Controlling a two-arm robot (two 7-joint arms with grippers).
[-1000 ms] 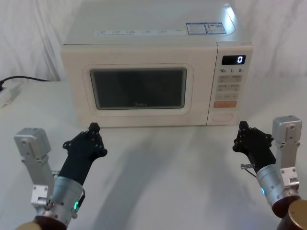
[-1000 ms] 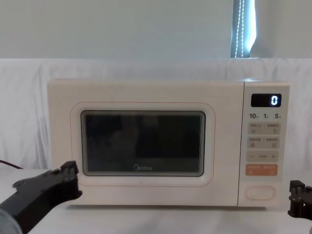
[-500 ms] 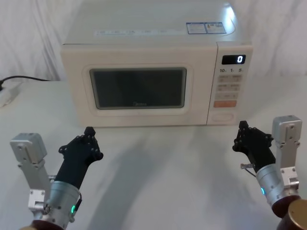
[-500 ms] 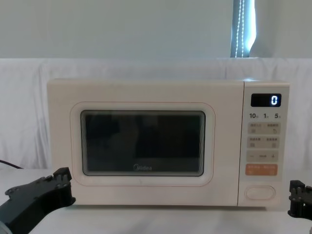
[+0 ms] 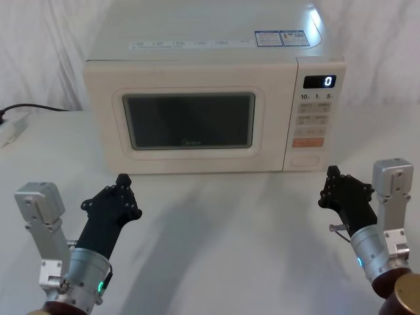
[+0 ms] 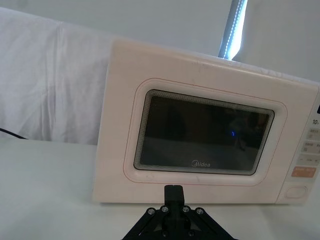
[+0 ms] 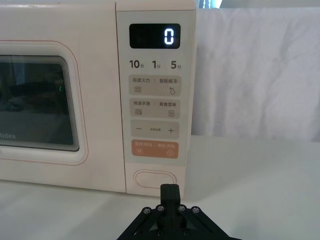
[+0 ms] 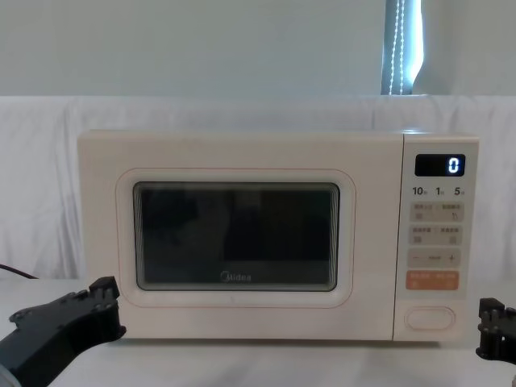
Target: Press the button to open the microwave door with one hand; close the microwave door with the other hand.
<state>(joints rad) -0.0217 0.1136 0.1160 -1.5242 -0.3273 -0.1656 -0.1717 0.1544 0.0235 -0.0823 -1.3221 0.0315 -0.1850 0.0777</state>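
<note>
A white-draped table [image 5: 216, 236] carried the cream microwave [image 5: 203, 98], with a power strip [image 5: 10, 131] and black cable [image 5: 33, 108] lying at its left.

bright, even | glare on microwave top [image 5: 308, 16] | soft shadows

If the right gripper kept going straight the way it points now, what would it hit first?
Most likely the button at the bottom of the control panel: in the right wrist view the right gripper lines up just below it, with bare table between. Height is hard to judge, so it could meet the panel's lower edge instead.
</note>
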